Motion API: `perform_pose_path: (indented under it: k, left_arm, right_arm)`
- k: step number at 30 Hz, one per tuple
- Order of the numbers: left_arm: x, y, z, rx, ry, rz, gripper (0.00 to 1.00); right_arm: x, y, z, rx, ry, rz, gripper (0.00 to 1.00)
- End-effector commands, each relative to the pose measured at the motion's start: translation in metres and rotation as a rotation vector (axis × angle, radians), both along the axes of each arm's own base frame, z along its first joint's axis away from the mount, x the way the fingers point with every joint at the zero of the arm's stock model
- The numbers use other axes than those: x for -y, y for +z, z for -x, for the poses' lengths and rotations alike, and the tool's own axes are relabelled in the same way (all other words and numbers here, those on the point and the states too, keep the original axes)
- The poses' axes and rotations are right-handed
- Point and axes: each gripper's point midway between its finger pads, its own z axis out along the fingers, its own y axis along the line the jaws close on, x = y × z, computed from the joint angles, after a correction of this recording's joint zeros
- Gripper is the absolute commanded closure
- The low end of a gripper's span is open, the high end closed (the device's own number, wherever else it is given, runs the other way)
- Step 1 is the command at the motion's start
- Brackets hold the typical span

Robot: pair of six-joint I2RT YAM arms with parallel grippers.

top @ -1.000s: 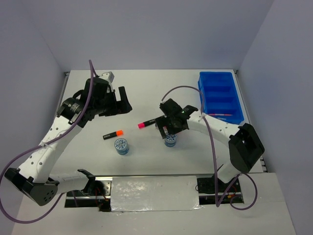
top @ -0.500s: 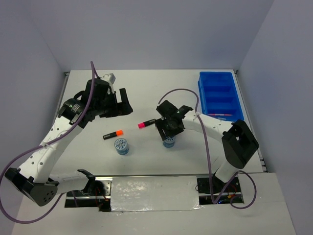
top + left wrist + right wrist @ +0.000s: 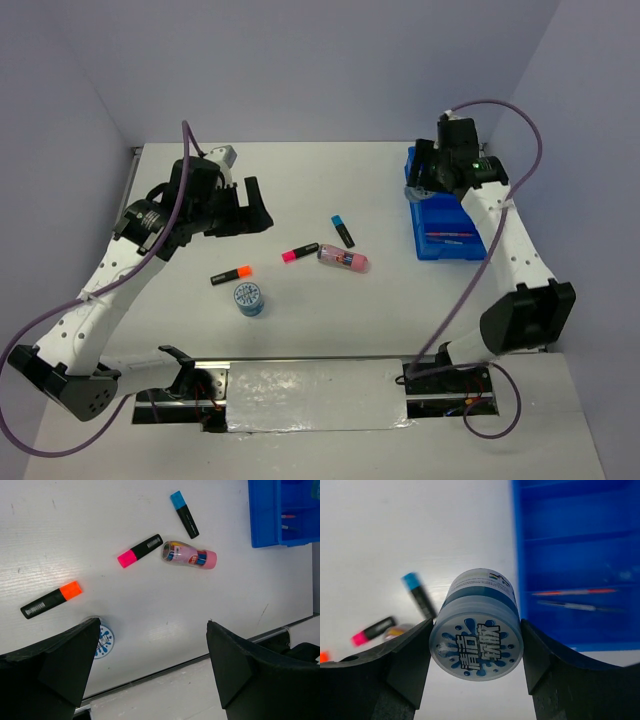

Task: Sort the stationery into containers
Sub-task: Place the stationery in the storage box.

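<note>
Right gripper [image 3: 476, 630] is pinching the blue-white jar [image 3: 476, 647] between its fingers, with the blue tray [image 3: 560, 555] just beside it and thin pens [image 3: 575, 592] lying in one compartment. Left gripper [image 3: 150, 675] hangs spread wide. Ahead of it on the table [image 3: 75, 520] lie three highlighters [image 3: 141, 550], a pink tube [image 3: 189, 556] and a second jar [image 3: 104, 639].

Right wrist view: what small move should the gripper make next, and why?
Probably shift right, over a compartment of the blue tray, then lower: the right gripper holds the patterned jar mostly above the table, at the tray's left wall.
</note>
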Motion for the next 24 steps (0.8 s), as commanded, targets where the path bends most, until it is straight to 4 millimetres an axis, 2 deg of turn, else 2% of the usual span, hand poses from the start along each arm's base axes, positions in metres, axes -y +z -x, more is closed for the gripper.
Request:
perform_pose_path:
  k: [1,2,4,7,8,10,14,24]
  left_arm:
    - [0.007,0.019,-0.004,0.052,-0.032,0.044,0.01]
    - [0.006,0.02,-0.003,0.056,-0.033,0.041,0.01]
    - [0.004,0.023,-0.003,0.07,-0.038,0.026,0.01]
    - [0.001,0.024,-0.003,0.078,-0.034,0.012,0.01]
    - [0.001,0.025,-0.003,0.079,-0.036,0.01,0.01]
    - [0.001,0.024,-0.003,0.072,-0.036,0.007,0.01]
    - [0.0,0.024,-0.003,0.074,-0.042,-0.003,0.01]
    - [0.002,0.017,-0.008,0.058,-0.037,-0.003,0.01]
  right_arm:
    - [0.053,-0.021,-0.02,-0.051,-0.166,0.085,1.0]
    - [0.065,-0.016,-0.026,-0.034,-0.211,0.095,1.0]
    - [0.087,-0.023,-0.039,-0.037,-0.27,0.096,1.0]
    - [0.098,-0.042,-0.05,-0.079,-0.296,0.1,1.0]
    - [0.113,-0.052,-0.053,-0.101,-0.327,0.099,1.0]
    - [0.119,-0.061,-0.057,-0.103,-0.336,0.09,1.0]
    - [0.125,-0.092,-0.062,-0.176,-0.326,0.07,1.0]
    - [0.12,-0.119,-0.074,-0.195,-0.278,0.023,1.0]
